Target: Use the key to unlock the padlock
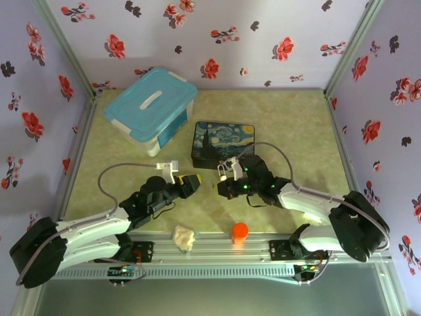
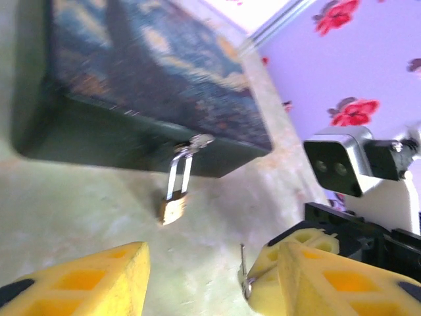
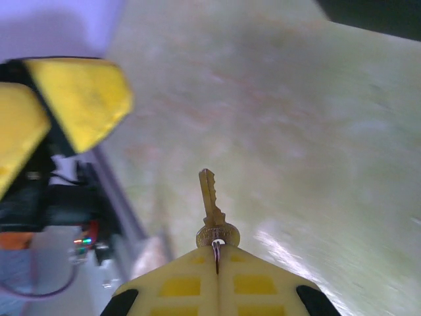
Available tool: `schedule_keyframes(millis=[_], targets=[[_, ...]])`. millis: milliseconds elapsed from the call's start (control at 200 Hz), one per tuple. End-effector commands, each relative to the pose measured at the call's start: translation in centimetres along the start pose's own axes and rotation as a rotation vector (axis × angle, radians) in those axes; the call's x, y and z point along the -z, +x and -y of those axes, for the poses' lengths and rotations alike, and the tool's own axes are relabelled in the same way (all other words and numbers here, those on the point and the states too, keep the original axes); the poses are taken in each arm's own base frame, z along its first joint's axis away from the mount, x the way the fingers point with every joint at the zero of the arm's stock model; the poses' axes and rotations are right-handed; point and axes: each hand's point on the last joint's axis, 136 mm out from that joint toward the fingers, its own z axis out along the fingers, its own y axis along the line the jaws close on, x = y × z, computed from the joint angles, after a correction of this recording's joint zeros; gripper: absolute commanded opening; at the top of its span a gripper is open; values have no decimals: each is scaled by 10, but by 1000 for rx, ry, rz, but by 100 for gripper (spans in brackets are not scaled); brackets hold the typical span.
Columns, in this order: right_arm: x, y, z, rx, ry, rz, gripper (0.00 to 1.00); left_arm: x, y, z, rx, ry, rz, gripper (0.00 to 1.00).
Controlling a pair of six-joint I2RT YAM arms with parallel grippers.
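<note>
the right gripper (image 3: pixel 217 255) is clenched on the key (image 3: pixel 210 201), pinching its round head between both yellow fingers so the toothed blade sticks straight out past the tips. the padlock (image 2: pixel 172 208) hangs by its thin silver shackle from the clasp on the near side of the painted box (image 2: pixel 138 99). its brass body is tilted, and whether it rests on the table (image 1: pixel 302 125) or hangs just above it cannot be told. the left gripper (image 1: pixel 189 184) stands partly open with nothing between its fingers, close beside the right one and facing the lock.

with the key already in hand and the shackle seated in the body, the step appears to be bringing the key to the lock. from above, the right gripper sits just near of the padlock but not yet on it.

the next move likely calls for 2 things:
- the blade has to line up with the keyway at the bottom of the body, an opening too small to make out here.
- the lock looks loose on its clasp, so it will probably need steadying — the free left gripper is well placed to pinch the body.

no writing can be read. the box lid shows a swirling night-sky painting without words, and any stamp on the key head or padlock face is too blurred or too small.
</note>
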Motion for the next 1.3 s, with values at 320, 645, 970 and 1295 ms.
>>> schedule_keyframes(millis=[320,645,970,1295], targets=[[29,-30,-94,69,-424,94,4,18,-20,67,-144,337,55,65],[39,-27,-109,56,-509,93,5,33,-27,121,-112,656,38,62],[40,-28,-107,62,-513,111,5,40,-27,141,-87,750,-11,38],[38,-31,-104,50,-518,126,4,43,-24,128,-51,717,-6,21]])
